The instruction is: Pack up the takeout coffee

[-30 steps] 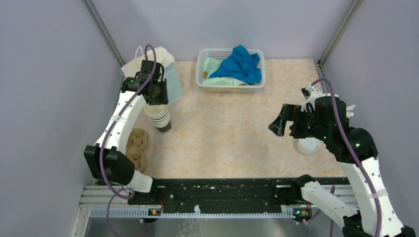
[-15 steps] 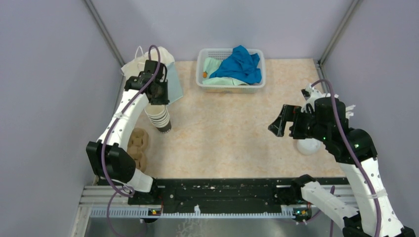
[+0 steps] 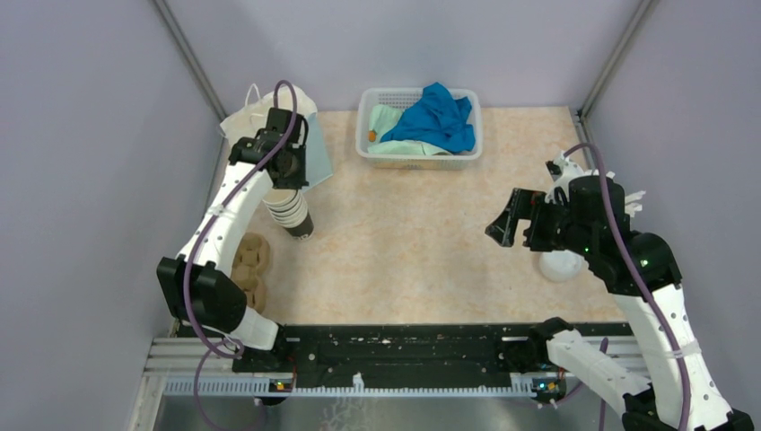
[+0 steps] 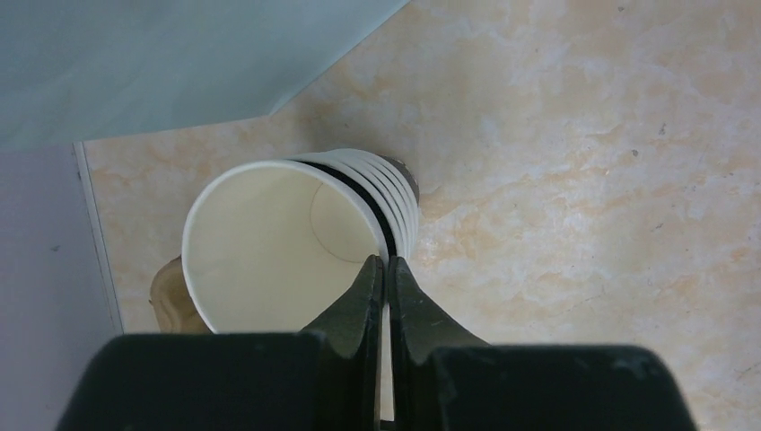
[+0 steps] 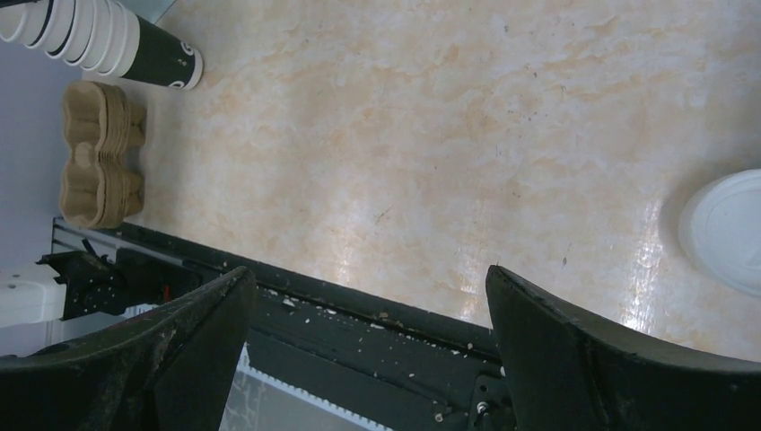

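Observation:
A nested stack of white ribbed takeout coffee cups [image 3: 289, 211] with a black base leans on the table at the left. In the left wrist view the top cup [image 4: 269, 242] shows its cream inside. My left gripper [image 4: 387, 262] is shut on that cup's rim, one finger inside the wall and one outside. Seen from above, the left gripper [image 3: 285, 184] sits on top of the stack. A pile of white lids [image 3: 561, 265] lies at the right, also in the right wrist view as lids [image 5: 727, 229]. My right gripper [image 3: 502, 224] hovers open above the table, left of the lids, with nothing between its fingers.
A brown pulp cup tray [image 3: 249, 269] lies near the left arm and shows as the tray [image 5: 99, 153] below the cup stack [image 5: 108, 40]. A white bag [image 3: 269, 112] stands at the back left. A white basket [image 3: 368, 117] of blue cloth sits at the back centre.
My left gripper's jaws have closed onto the top cup's rim, and the stack has tipped slightly. The right arm has barely moved.

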### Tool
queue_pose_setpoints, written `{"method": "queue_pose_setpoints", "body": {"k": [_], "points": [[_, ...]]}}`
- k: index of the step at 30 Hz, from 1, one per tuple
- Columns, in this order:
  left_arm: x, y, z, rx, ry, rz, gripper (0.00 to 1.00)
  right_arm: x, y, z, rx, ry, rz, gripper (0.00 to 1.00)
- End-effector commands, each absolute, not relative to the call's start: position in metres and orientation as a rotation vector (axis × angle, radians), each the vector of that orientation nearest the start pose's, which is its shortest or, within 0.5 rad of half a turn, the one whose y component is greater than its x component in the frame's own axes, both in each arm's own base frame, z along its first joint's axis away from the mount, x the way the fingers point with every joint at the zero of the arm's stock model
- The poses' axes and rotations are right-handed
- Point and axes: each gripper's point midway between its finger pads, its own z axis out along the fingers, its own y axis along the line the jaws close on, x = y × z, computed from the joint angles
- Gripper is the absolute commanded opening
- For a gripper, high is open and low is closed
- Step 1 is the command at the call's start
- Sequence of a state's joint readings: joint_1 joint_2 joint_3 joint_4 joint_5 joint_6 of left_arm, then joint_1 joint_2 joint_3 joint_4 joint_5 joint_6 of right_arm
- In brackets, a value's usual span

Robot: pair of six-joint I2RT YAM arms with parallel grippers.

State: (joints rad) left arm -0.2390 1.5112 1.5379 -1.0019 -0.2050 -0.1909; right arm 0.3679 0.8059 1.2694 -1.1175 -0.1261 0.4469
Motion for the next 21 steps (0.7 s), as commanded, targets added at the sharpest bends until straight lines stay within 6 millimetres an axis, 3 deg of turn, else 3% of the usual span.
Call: {"method": "queue_pose_setpoints", "body": {"k": [1, 5, 12, 21], "points": [[0.355, -0.054, 0.242, -0.024, 2.436, 0.142, 0.05, 0.180, 0.112, 0.293, 0.024, 2.253, 0.594, 0.99], [0.351, -0.050, 0.251, -0.033, 2.406, 0.183, 0.00, 0.180, 0.113, 0.293, 0.016, 2.255, 0.596, 0.99], [0.344, -0.043, 0.265, -0.052, 2.369, 0.266, 0.00, 0.179, 0.113, 0.291, 0.009, 2.263, 0.591, 0.99], [0.333, -0.048, 0.307, -0.054, 2.316, 0.227, 0.00, 0.180, 0.112, 0.291, 0.003, 2.265, 0.585, 0.99]]}}
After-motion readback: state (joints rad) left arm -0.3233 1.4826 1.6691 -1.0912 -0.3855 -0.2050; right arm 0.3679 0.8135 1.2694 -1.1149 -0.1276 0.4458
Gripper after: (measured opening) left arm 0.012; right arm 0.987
